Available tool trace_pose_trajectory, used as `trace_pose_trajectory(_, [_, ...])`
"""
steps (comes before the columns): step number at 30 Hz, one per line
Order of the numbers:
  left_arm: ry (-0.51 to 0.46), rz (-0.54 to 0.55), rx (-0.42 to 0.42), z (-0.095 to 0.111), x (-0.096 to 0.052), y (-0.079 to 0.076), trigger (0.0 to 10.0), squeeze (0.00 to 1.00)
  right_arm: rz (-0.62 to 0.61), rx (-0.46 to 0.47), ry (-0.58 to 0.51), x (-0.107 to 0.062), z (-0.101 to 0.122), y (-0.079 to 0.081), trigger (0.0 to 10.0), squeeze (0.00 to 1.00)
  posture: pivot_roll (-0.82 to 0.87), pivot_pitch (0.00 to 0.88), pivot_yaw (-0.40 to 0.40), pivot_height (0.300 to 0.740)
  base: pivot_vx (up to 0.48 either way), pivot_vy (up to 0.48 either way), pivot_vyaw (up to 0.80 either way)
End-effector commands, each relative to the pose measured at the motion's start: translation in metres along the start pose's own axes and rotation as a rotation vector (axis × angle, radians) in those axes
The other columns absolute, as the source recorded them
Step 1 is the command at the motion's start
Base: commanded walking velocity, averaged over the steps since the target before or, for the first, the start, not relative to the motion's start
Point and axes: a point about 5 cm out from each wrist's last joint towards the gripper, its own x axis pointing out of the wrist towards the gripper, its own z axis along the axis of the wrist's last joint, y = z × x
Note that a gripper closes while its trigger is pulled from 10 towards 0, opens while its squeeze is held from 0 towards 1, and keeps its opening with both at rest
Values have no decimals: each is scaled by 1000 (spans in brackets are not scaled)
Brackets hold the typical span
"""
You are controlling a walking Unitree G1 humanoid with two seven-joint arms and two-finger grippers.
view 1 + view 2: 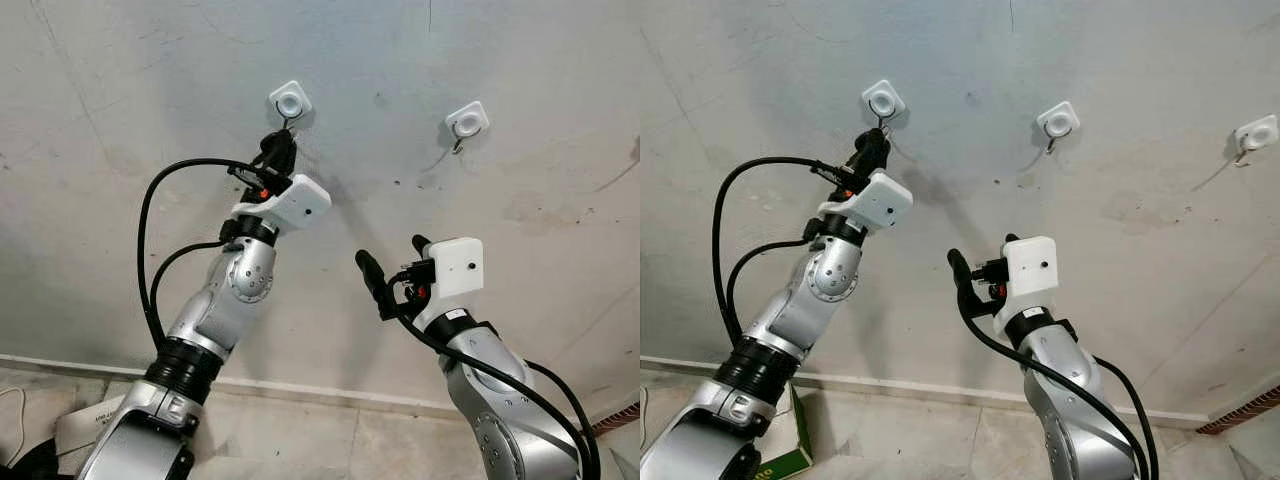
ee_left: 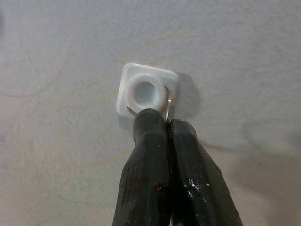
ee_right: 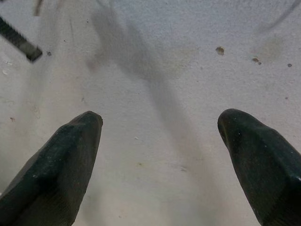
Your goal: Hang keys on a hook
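Left gripper, pinched on what looks like a key ring, sits just under the hook; seat the ring fully before releasing. Right gripper gapes, holding nothing.

A pale grey plaster wall fills the scene, scuffed and marked with faint hairline cracks, small dark specks and a few brownish stains (the largest smudge sits toward the right side). Along its foot runs a light skirting strip, and below that lies a floor of pale stone tiles with thin joints. Soft shadows fall across the wall, and a sliver of reddish brick edging shows at the lower right corner.
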Motion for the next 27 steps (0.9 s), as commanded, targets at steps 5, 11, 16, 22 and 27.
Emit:
trace_pose_trajectory(5, [-21, 54, 1, 6, 8, 13, 10000, 0, -2, 1, -10, -1, 2, 0, 10000, 0, -15, 16, -14, 740, 0, 0, 0])
trace_pose_trajectory(11, [-70, 4, -45, 14, 2, 1, 10000, 0, 0, 1, -11, 0, 2, 1, 10000, 0, -13, 19, -17, 740, 0, 0, 0])
trace_pose_trajectory(16, [-67, 2, -48, 16, -1, -2, 10000, 0, 1, 0, -12, 0, 2, 1, 10000, 0, -10, 18, -18, 740, 0, 0, 0])
trace_pose_trajectory(22, [-36, 2, -29, 8, -4, -2, 10000, 0, 2, 2, -10, 1, 2, 1, 10000, 0, -10, 18, -18, 740, 0, 0, 0])
trace_pose_trajectory(27, [-3, 27, 7, 2, -3, 3, 10000, 0, 3, 3, -10, 1, 2, 1, 10000, 0, -9, 18, -18, 740, 0, 0, 0])
